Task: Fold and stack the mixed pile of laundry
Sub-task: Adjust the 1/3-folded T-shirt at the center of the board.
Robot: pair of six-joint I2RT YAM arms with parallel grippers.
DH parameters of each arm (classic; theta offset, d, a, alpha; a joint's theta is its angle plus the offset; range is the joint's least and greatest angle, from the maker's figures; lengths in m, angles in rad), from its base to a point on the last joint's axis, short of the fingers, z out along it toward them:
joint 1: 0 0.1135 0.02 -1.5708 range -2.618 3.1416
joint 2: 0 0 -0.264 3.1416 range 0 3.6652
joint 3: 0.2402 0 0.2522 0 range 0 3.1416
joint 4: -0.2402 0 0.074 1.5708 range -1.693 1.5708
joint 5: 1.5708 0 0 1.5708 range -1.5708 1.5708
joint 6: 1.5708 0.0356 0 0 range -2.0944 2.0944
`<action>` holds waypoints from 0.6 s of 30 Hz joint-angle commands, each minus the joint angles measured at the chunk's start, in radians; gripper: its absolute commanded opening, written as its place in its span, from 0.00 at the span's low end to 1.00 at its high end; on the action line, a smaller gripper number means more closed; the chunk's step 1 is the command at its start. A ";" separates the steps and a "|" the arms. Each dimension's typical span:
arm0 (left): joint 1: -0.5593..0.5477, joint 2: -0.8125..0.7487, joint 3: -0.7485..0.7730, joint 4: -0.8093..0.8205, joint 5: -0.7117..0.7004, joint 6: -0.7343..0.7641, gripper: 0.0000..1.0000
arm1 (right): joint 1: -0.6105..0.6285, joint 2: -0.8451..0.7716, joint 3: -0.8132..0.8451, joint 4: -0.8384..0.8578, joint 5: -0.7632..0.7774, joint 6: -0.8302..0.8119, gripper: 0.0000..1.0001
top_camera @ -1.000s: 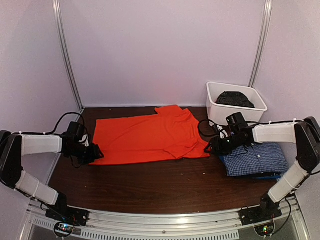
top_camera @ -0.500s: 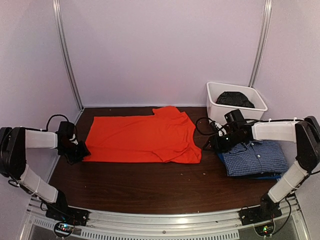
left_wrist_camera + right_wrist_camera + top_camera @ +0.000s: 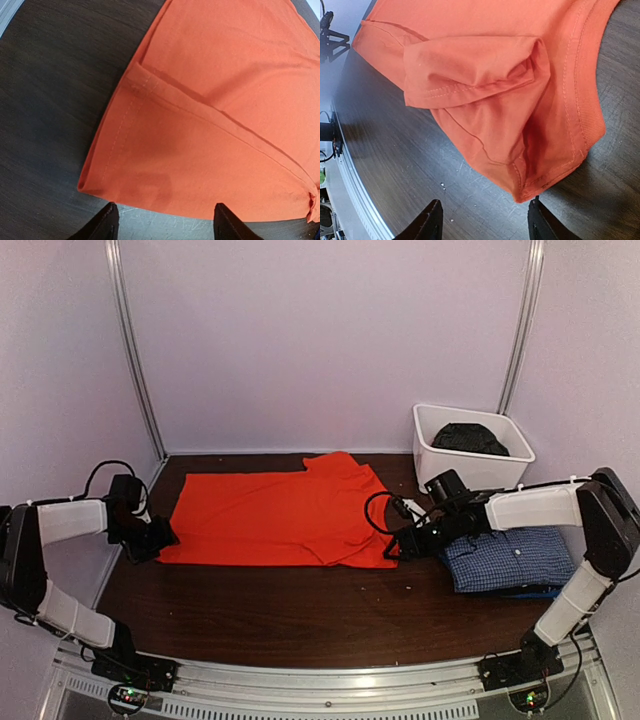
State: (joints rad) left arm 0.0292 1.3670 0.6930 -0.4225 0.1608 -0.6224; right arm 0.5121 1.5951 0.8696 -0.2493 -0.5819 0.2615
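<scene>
1. At the far left, the left pincer [image 3: 165,226] sits low over the dark wooden worktop [image 3: 300,615]. Its two fingers stand apart with nothing between them, and bare wood shows in the gap.
2. Just ahead of those fingers lies the left end of the orange T-shirt [image 3: 280,515]. The left wrist view shows a stitched hem doubled over on top and a rounded fold at the near corner. The cloth is close to the fingertips but not clamped.
3. The orange T-shirt is spread flat across the middle of the worktop in a rough rectangle. A small flap of cloth sticks out at its far right corner.
4. The right pincer [image 3: 398,545] is at the T-shirt's near right corner, its fingers also apart and gripping nothing. The right wrist view shows a folded sleeve lying on the body of the T-shirt and a ribbed band curving down the right side. The lowest tip of the cloth lies just beyond the fingertips, nearer the right-hand one.
5. To the right of that pincer, a blue-and-white checked shirt [image 3: 510,558] lies folded on the worktop, partly under the right arm. A darker blue piece [image 3: 525,592] peeks out beneath its near edge.
6. Behind the checked shirt, at the far right, stands a white tub [image 3: 450,468] with a crumpled black garment [image 3: 470,438] inside.
</scene>
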 commanded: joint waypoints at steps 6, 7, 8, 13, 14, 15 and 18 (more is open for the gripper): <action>0.005 0.035 0.014 0.007 -0.006 0.020 0.65 | 0.019 0.110 0.026 0.040 0.037 -0.064 0.57; 0.005 0.041 0.014 0.006 -0.008 0.018 0.65 | 0.023 0.122 0.030 0.042 0.032 -0.068 0.55; 0.005 0.048 0.012 0.008 -0.015 0.015 0.64 | 0.028 0.132 0.033 0.040 0.033 -0.072 0.53; 0.005 0.072 0.010 0.030 -0.031 -0.001 0.62 | 0.036 0.168 0.050 0.038 0.052 -0.079 0.32; 0.005 0.075 0.013 0.036 -0.030 -0.001 0.62 | 0.036 0.167 0.058 0.029 0.075 -0.078 0.22; 0.006 0.080 0.017 0.036 -0.032 -0.003 0.62 | 0.035 0.161 0.066 0.015 0.090 -0.076 0.13; 0.006 0.092 0.035 0.031 -0.040 -0.005 0.62 | 0.033 0.116 0.090 -0.051 0.143 -0.073 0.00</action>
State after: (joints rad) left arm 0.0292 1.4384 0.6960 -0.4183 0.1390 -0.6193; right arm 0.5438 1.7523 0.9138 -0.2367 -0.5255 0.1925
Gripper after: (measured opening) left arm 0.620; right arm 0.027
